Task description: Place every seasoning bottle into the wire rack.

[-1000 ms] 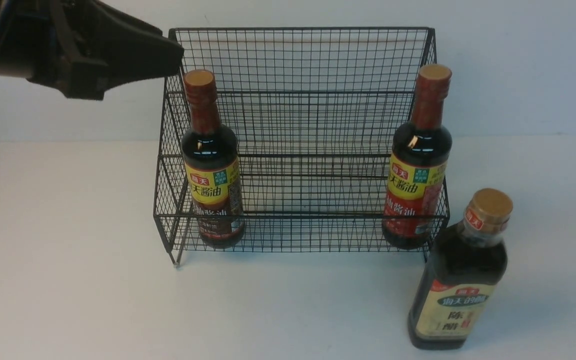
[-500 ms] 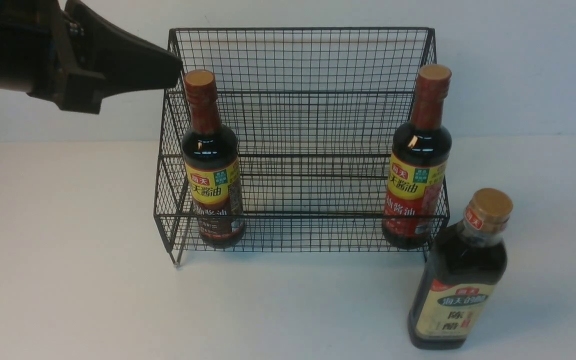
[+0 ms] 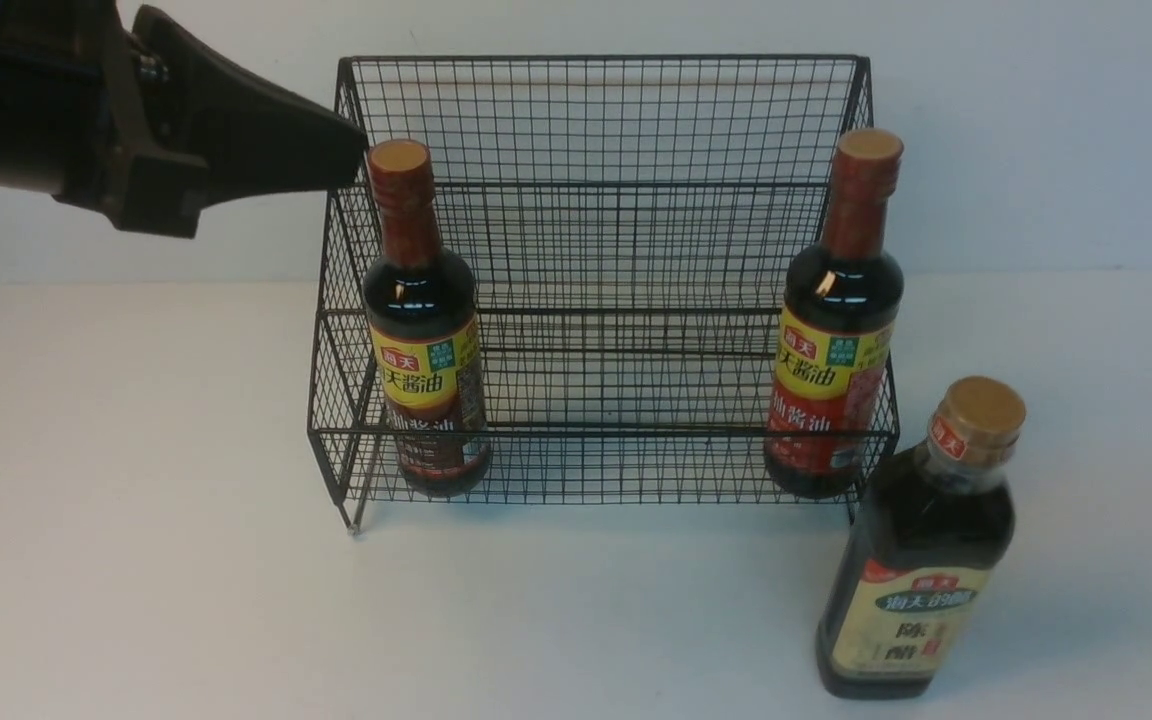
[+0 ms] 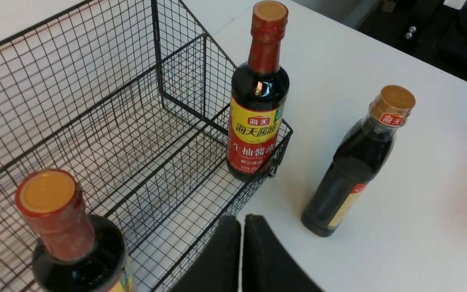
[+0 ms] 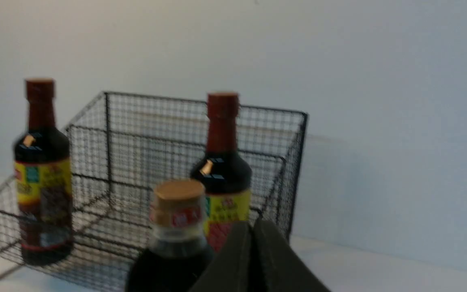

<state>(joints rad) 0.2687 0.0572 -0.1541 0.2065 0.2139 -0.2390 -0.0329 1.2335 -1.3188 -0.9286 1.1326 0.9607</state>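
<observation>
1. Seasoning bottles, three in all: left slim bottle [image 3: 425, 320] upright in the lower tier at the left end of the wire rack [image 3: 601, 120]; right slim bottle [image 3: 836, 320] upright in the same tier at the right end. Two of three judged done.
2. Broader bottle [image 3: 921, 545] not yet placed: upright on the white surface [image 3: 136, 580], just outside the rack's front right corner.
3. Middle of the lower tier, and all of the upper one, bare of bottles; room enough, by the look of it, for the last.
4. Left end effector [image 3: 341, 150]: fingers pressed together on nothing, raised beside the left slim bottle's cap.
5. Right end effector [image 5: 251, 231]: fingers together too, empty, just in front of the broader bottle; likely the one for the remaining lift.
</observation>
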